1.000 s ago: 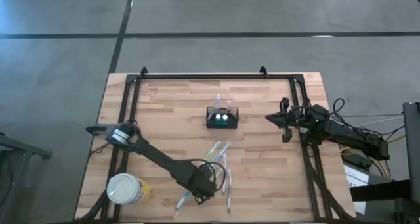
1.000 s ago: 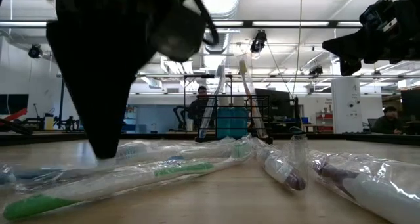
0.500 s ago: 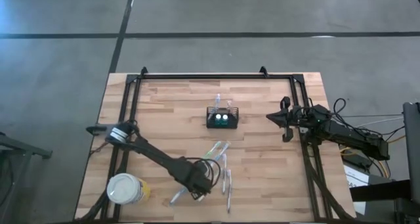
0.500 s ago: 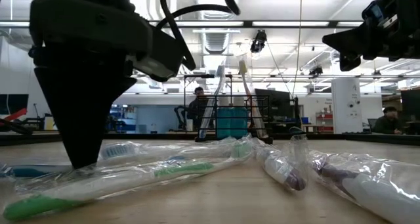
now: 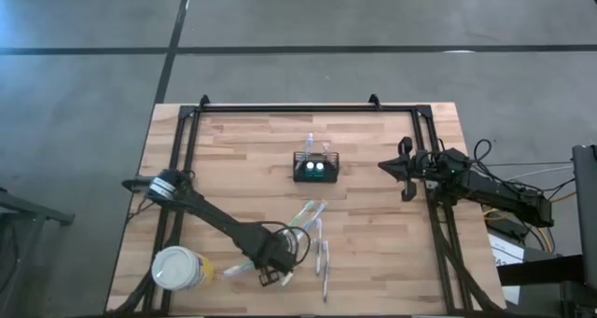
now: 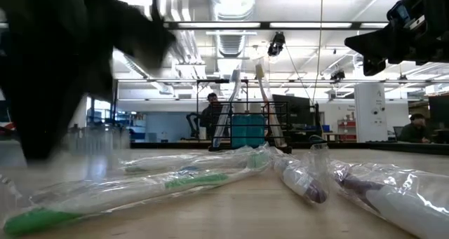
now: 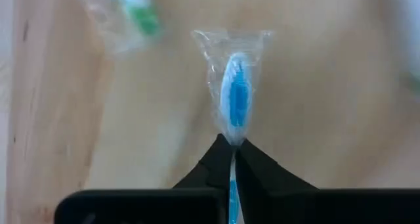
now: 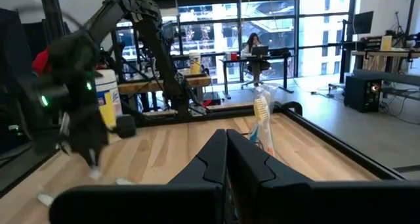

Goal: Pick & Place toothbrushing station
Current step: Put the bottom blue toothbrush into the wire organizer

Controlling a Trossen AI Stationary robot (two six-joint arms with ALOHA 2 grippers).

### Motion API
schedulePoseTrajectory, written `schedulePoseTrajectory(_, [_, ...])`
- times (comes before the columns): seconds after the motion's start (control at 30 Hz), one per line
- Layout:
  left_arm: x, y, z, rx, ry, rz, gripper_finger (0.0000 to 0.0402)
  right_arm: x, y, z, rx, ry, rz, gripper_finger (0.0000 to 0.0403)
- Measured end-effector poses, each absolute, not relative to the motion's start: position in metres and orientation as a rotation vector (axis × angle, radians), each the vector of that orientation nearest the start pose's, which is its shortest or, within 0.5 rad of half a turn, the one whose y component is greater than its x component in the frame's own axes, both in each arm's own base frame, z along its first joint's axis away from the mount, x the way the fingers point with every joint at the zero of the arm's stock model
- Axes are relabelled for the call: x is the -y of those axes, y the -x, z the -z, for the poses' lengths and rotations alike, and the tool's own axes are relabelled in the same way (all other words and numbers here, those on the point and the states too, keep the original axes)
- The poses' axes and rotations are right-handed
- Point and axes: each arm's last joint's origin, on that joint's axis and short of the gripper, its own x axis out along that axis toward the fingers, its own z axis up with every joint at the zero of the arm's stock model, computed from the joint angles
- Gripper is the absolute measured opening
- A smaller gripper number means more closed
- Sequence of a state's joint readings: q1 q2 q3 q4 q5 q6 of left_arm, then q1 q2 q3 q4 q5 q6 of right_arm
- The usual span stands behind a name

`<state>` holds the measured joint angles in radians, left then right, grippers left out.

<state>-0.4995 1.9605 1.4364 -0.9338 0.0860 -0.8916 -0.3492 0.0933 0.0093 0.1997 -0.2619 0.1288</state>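
Note:
The toothbrushing station (image 5: 315, 168), a small black caddy with two wrapped brushes standing in it, sits at the table's middle, and it also shows in the low view (image 6: 245, 124). My left gripper (image 5: 267, 274), near the front edge, is shut on a blue toothbrush (image 7: 235, 100) in a clear wrapper. Several other wrapped toothbrushes (image 5: 315, 234) lie flat on the wood between it and the caddy, a green one (image 6: 140, 190) among them. My right gripper (image 5: 384, 167) hangs shut and empty above the table's right side. My left gripper pinches the wrapped blue toothbrush between its two fingers just behind the brush head (image 7: 233, 140), plastic and all. The fingers come from above. The head end sticks out past the fingertips, and the handle (image 7: 231, 188) runs back between the fingers. The brush looks raised off the wood.
A round yellow tub with a white lid (image 5: 177, 269) stands at the near left corner, close to the left arm. A black frame rail (image 5: 289, 108) runs along the table's edges. People sit at desks in the room beyond the table.
My left gripper has moved toward the table's left edge and has shut on the wrapped blue toothbrush. The brush no longer lies on the wood, it has gone along with the gripper. The other brushes have stayed where they were.

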Motion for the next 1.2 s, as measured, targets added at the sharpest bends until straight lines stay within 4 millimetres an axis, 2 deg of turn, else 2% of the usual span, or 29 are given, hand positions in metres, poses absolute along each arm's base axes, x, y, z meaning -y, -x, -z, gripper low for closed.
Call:
schedulePoseTrajectory(0.17, [0.168, -0.31, -0.243, -1.333, 0.361, -0.083, 0.0007, 0.028, -0.098, -0.177, 0.104, -0.1, 0.08, 0.0008])
schedulePoseTrajectory(0.23, [0.16, -0.3, -0.263, -1.236, 0.279, -0.088, 0.0006, 0.028, -0.098, -0.177, 0.1, -0.101, 0.081, 0.0008])
schedulePoseTrajectory(0.37, [0.138, -0.273, -0.32, -0.928, 0.063, -0.082, 0.0004, 0.028, -0.098, -0.177, 0.099, -0.102, 0.081, 0.0008])
schedulePoseTrajectory(0.47, [0.121, -0.252, -0.344, -0.732, -0.073, -0.091, 0.0003, 0.028, -0.098, -0.176, 0.096, -0.107, 0.08, 0.0008])
schedulePoseTrajectory(0.6, [0.095, -0.224, -0.363, -0.479, -0.186, -0.03, 0.0002, 0.028, -0.098, -0.176, 0.096, -0.112, 0.08, 0.0008])
schedulePoseTrajectory(0.7, [0.072, -0.203, -0.359, -0.335, -0.232, -0.008, 0.0001, 0.028, -0.098, -0.176, 0.096, -0.106, 0.08, 0.0008])
schedulePoseTrajectory(0.97, [0.009, -0.156, -0.317, -0.075, -0.192, 0.015, 0.0, 0.028, -0.098, -0.177, 0.098, -0.081, 0.08, 0.0008])
schedulePoseTrajectory(1.1, [-0.01, -0.143, -0.295, -0.051, -0.17, -0.001, 0.0, 0.028, -0.098, -0.178, 0.107, -0.072, 0.079, 0.0008])
schedulePoseTrajectory(1.2, [-0.015, -0.134, -0.281, -0.048, -0.167, -0.009, 0.0, 0.028, -0.098, -0.178, 0.113, -0.07, 0.079, 0.0008])
